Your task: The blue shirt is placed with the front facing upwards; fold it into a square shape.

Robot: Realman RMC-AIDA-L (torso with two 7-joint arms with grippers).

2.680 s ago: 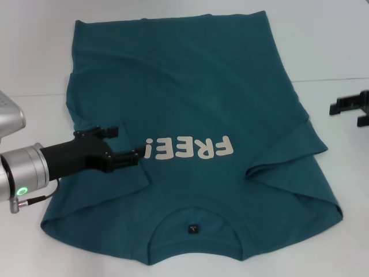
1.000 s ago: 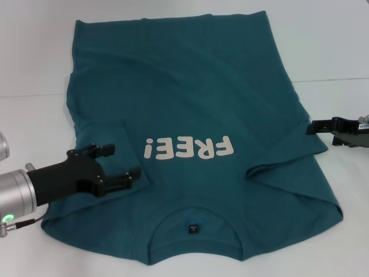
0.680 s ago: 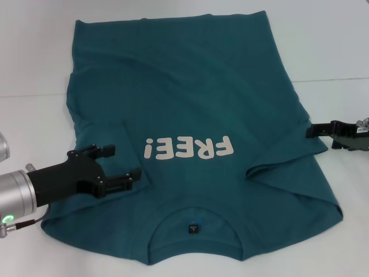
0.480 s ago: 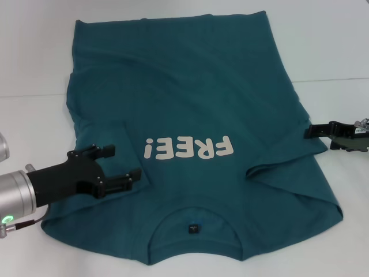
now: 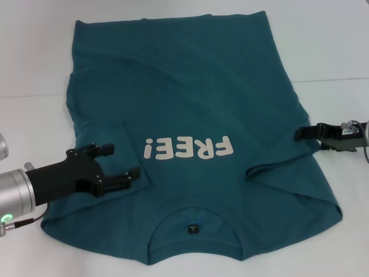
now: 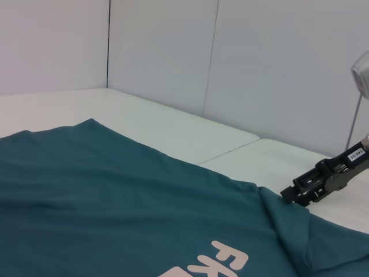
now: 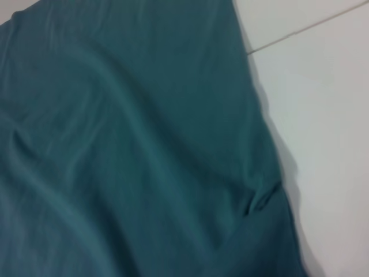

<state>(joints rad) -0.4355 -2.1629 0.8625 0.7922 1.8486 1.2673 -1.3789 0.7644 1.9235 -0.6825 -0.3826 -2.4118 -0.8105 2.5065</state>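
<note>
I see the blue shirt [image 5: 196, 92] as soft matt cloth, faintly creased; my left gripper [image 5: 118, 164] looks matt black plastic, on a smooth white table [image 5: 334, 46].

The tabletop [image 5: 34, 52] is a plain white, matte surface that fills the head view on every side. A thin straight seam [image 5: 331, 80] runs across it on the right side and appears again on the left, dividing the surface into a far panel and a near panel. In the left wrist view, a pale wall [image 6: 161, 52] stands behind the tabletop, made of flat panels separated by narrow vertical joints [image 6: 211, 57].
</note>
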